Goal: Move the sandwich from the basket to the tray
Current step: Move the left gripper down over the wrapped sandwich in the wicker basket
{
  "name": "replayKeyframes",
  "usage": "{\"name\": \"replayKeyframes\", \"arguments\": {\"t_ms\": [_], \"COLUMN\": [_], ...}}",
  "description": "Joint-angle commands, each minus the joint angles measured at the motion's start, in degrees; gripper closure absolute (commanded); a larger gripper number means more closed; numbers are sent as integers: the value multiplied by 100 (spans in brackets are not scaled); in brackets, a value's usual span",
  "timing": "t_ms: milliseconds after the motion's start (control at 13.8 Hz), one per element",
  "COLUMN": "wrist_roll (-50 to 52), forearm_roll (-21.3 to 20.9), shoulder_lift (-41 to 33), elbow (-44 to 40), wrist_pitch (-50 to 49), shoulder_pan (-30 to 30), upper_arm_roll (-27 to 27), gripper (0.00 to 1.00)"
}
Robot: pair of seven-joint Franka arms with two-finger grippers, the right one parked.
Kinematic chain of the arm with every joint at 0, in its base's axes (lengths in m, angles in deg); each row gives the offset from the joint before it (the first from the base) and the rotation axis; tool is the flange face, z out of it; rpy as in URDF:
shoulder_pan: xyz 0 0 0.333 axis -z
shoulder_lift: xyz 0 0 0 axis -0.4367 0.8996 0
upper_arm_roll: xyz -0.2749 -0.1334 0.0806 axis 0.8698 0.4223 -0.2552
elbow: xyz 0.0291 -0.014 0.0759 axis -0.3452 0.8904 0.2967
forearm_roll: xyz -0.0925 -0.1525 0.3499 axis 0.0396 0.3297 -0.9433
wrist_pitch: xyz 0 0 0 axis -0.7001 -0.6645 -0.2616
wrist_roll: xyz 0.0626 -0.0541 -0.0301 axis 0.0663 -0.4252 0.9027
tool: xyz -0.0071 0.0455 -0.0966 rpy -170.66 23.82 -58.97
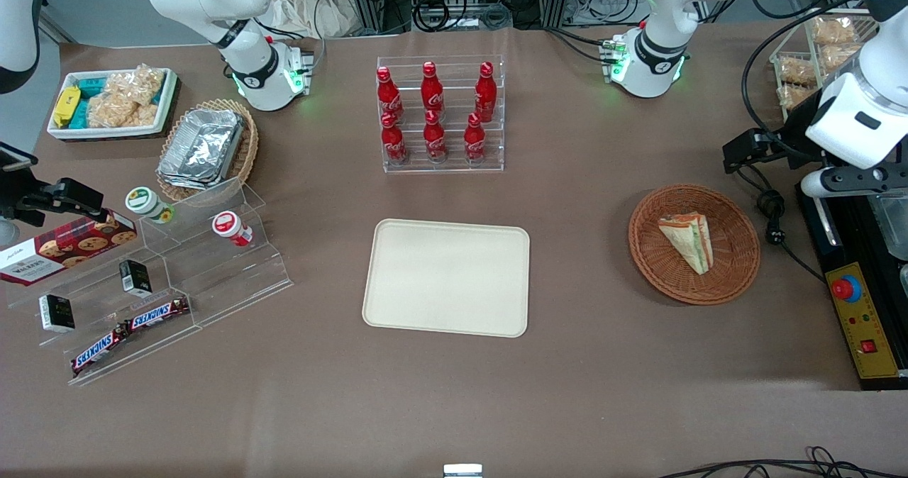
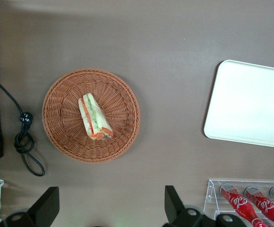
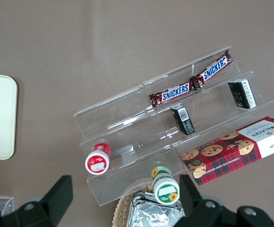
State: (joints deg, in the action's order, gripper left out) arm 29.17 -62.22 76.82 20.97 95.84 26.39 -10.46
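The small triangular wedge sandwich [image 1: 689, 240] with green and orange-red filling is lying inside the round reddish-brown woven wicker basket [image 1: 738, 272], which is sitting at the centre right of the front view, on the brown worktop [image 1: 454, 400]. The flat cream-beige rectangular tray [image 1: 447, 277] is resting in the middle of that frame, well apart from the basket, with bare worktop between them.

The left arm's claw [image 2: 109, 208] is hovering above the worktop near the basket; its two dark fingers [image 2: 46, 204] are spread wide and released, grasping nothing, and nothing is lying between them and the sandwich [image 2: 94, 117]. In the wrist picture the basket [image 2: 61, 137] is showing whole, uncovered.

A clear acrylic rack of six red cola bottles [image 1: 434, 113] is standing at the upper centre of the front view, farther from the camera than the tray. A black coiled cable [image 1: 772, 215] is lying just beside the basket (toward the working arm's end), next to a black and yellow control box with a red button [image 1: 862, 322]. At the frame's left, a clear stepped stand [image 1: 213, 265] is carrying two Snickers bars [image 1: 131, 330], and a lighter wicker basket of foil containers [image 1: 206, 148] is sitting nearby.
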Motion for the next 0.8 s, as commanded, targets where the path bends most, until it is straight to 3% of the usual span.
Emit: {"name": "replayKeyframes", "arguments": {"t_ms": [0, 217, 362, 725], "wrist_roll": [-24, 430, 679, 1232], "forearm_roll": [-53, -53, -306, -414], "shoulder_lift": [-10, 33, -98, -301], "elbow": [-98, 147, 865, 2984], "wrist_pitch": [-269, -279, -70, 2133], "shoulder_pan": [47, -14, -32, -278], "upper_arm_roll": [-55, -64, -142, -143], "gripper": [0, 0, 0, 0]}}
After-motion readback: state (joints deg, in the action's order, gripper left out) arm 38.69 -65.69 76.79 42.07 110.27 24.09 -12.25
